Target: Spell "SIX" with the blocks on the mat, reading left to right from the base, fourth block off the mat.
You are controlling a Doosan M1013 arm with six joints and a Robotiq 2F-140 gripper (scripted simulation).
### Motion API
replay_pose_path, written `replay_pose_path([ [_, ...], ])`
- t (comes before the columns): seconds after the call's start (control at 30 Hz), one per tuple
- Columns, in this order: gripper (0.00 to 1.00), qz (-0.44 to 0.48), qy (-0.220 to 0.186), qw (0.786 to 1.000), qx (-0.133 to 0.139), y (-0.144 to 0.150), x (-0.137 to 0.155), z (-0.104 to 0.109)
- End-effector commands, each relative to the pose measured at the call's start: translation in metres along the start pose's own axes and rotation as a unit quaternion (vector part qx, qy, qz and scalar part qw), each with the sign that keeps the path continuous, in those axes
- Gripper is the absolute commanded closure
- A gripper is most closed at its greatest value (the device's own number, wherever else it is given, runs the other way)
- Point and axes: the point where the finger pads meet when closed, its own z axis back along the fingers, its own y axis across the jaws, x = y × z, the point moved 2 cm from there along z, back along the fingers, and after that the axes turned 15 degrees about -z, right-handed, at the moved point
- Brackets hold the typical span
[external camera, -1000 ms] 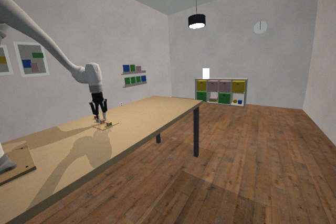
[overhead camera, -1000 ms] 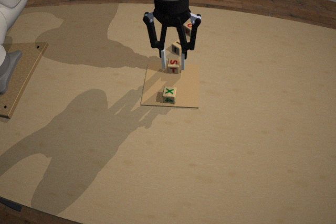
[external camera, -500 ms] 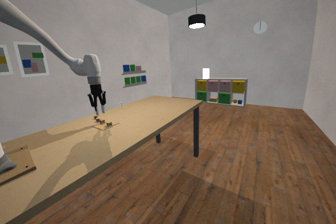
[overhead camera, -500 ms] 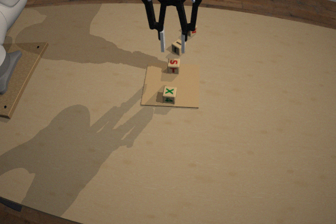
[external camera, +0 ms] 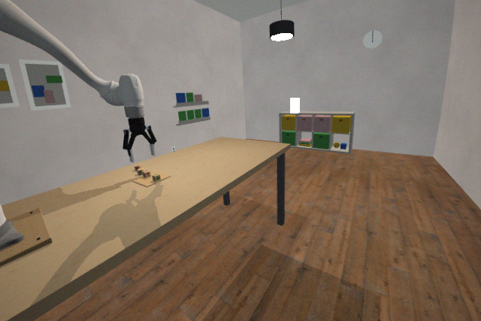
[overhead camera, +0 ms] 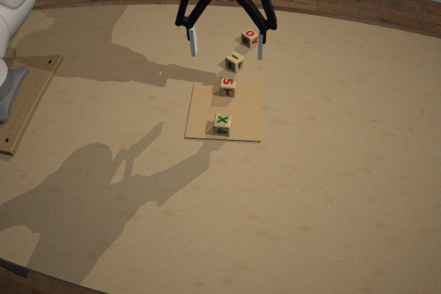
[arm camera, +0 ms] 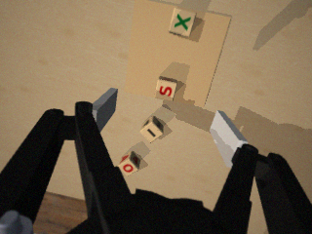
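My gripper (overhead camera: 227, 55) (external camera: 142, 156) (arm camera: 165, 110) is wide open and empty, raised above the blocks. The S block (overhead camera: 227, 87) (arm camera: 166, 90) lies flat on the mat (overhead camera: 245, 113) (arm camera: 146, 54), close to its far edge in the top view, red S up. The X block (overhead camera: 222, 124) (arm camera: 182, 22) lies on the mat near the opposite edge, green X up. A bare mat gap separates them. The I block (overhead camera: 234, 62) (arm camera: 152, 129), black bar up, sits turned on the table just off the mat, beyond S. The O block (overhead camera: 249, 38) (arm camera: 129, 164) sits turned farther out.
The robot's base plate (overhead camera: 32, 87) (external camera: 27, 231) is on the table at the left of the top view. The table's far edge runs behind the O block. The S, I and O blocks stand in a slanting line with small gaps.
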Motion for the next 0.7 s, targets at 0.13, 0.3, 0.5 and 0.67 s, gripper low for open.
replay_pose_path([
  [0.13,0.0,0.001,-0.001,1.0,0.0,0.0,0.001,0.002],
  [0.3,0.0,0.001,-0.001,1.0,0.0,0.0,0.001,0.002],
  [0.5,0.0,-0.021,-0.001,1.0,0.0,0.0,0.006,0.002],
  [0.67,0.0,-0.128,-0.001,0.992,0.0,0.004,0.03,-0.001],
])
